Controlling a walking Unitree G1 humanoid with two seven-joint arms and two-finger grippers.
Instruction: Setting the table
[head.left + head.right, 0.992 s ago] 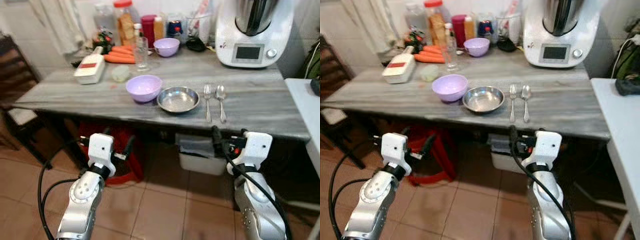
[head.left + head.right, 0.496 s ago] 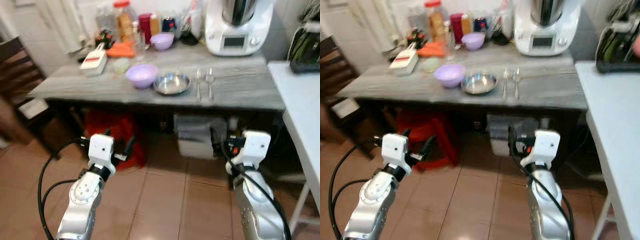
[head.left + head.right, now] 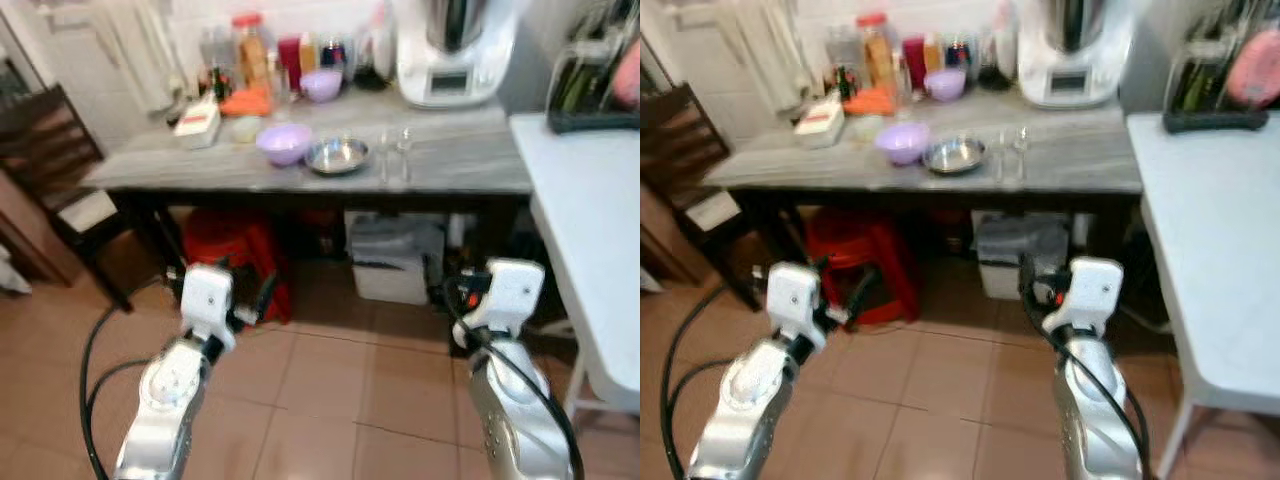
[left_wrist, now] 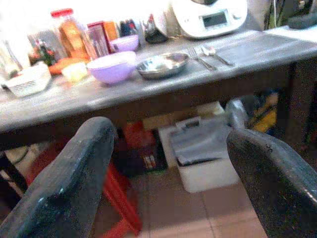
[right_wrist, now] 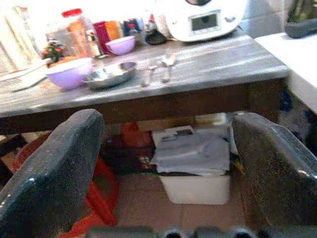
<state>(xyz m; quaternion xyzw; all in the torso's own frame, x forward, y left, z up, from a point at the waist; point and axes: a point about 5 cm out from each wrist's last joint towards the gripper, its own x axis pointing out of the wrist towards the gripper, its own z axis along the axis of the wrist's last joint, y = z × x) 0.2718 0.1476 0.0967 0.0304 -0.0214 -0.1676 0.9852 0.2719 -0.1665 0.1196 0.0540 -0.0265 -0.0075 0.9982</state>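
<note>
The grey worktop (image 3: 300, 170) runs across the scene ahead of the robot, well apart from both arms, which are held just above its level over the tiled floor (image 3: 330, 390). Near its front edge, toward the middle, lie the task's things in a row: a purple bowl (image 3: 283, 142), a steel dish (image 3: 337, 154) just beside it, then a fork (image 4: 199, 56) and a spoon (image 4: 214, 53) side by side. The cutlery's long axes point away from the robot, handles toward the front edge.

Both grippers point at the worktop from just above its level. The left gripper (image 4: 168, 188) is spread wide and empty; so is the right gripper (image 5: 168, 173). The fork and spoon lie forward of the right gripper, so the right arm looks the nearer to them, while the bowl and dish sit closer to the left arm's side.
</note>
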